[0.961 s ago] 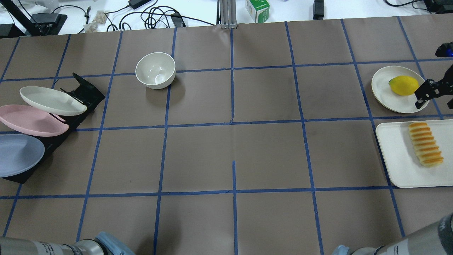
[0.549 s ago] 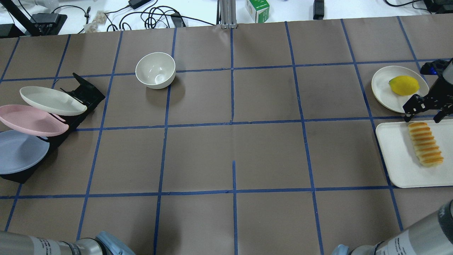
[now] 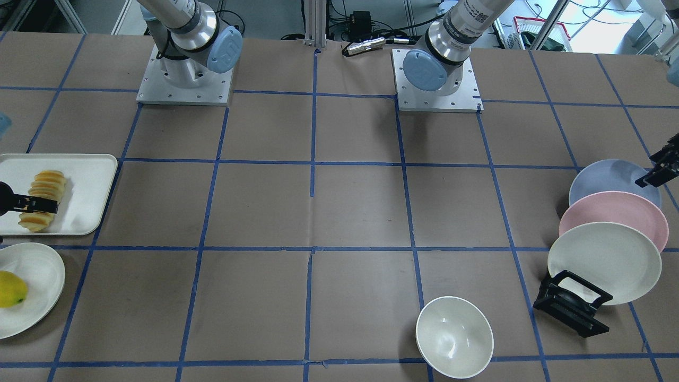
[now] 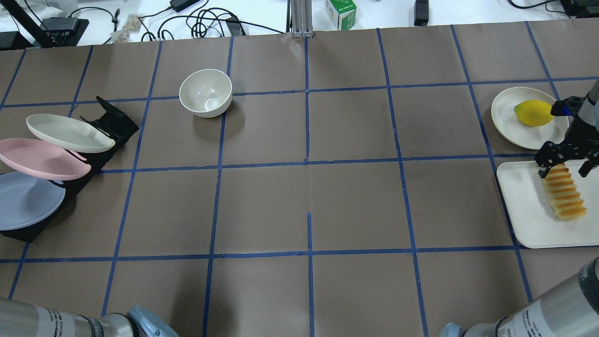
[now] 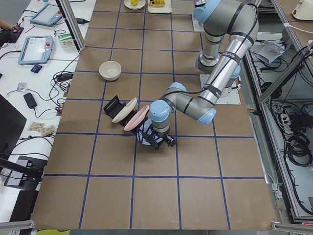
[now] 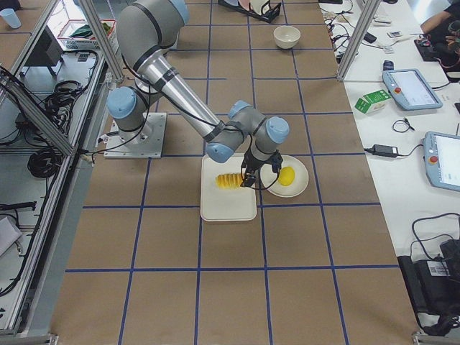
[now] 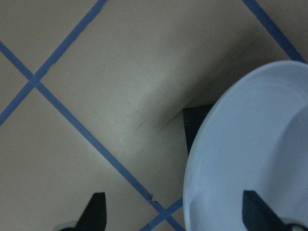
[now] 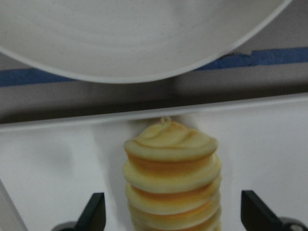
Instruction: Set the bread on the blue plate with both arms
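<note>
The bread (image 4: 564,196), a ridged yellow-orange loaf, lies on a white tray (image 4: 519,206) at the right. My right gripper (image 4: 564,171) is open, with a finger on each side of the loaf's far end. The right wrist view shows the bread (image 8: 171,168) between the open fingers (image 8: 94,214). The blue plate (image 4: 25,201) leans in a black rack at the left edge. My left gripper (image 7: 175,214) is open at the blue plate (image 7: 255,154), one finger over the table and one over the plate. It shows at the edge of the front view (image 3: 660,170) and is out of the overhead view.
A pink plate (image 4: 42,159) and a cream plate (image 4: 68,133) lean in the same rack (image 4: 114,121). A white bowl (image 4: 206,92) stands at the back left. A lemon (image 4: 533,112) lies on a cream plate (image 4: 507,121) just beyond the tray.
My right gripper moved from beside the lemon plate towards me, to over the far end of the bread. The blue plate shifted slightly in the rack.
</note>
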You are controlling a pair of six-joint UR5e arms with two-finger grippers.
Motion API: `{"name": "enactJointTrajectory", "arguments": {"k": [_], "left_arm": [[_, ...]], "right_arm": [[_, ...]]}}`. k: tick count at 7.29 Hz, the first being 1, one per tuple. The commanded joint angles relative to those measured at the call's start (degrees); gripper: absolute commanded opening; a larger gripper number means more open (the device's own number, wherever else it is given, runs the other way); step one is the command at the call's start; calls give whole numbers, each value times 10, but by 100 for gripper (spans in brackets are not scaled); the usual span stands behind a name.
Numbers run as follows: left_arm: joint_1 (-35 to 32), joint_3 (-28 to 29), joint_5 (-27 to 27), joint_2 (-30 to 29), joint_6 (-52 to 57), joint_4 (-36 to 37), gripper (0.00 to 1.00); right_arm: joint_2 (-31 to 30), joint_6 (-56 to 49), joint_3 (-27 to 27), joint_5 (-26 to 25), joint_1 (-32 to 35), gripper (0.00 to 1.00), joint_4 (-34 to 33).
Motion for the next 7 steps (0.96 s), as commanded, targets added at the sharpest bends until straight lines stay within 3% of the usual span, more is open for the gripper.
{"name": "enactJointTrajectory", "arguments": {"k": [1,2,4,5,6,7], "left_arm": [[0,0,-1,-10,-2,0,66],[-1,0,-1,-10,-1,-2,58],[-1,0,-1,-12,-2,-3,24],[-2,4,-1,-12,5,-2,18],[-9,5,-1,-10,5,-4,4],[-9,3,-1,-10,6,-4,0]], "right_arm": [[4,0,13,-2,-1,98,0],[4,0,21,-1,-10,85,-1],[2,-2,21,-1,-23,2,4],[1,1,21,2,-23,0,10],[-3,1,15,8,-22,0,12],[-24,1,14,12,-16,0,12]]}}
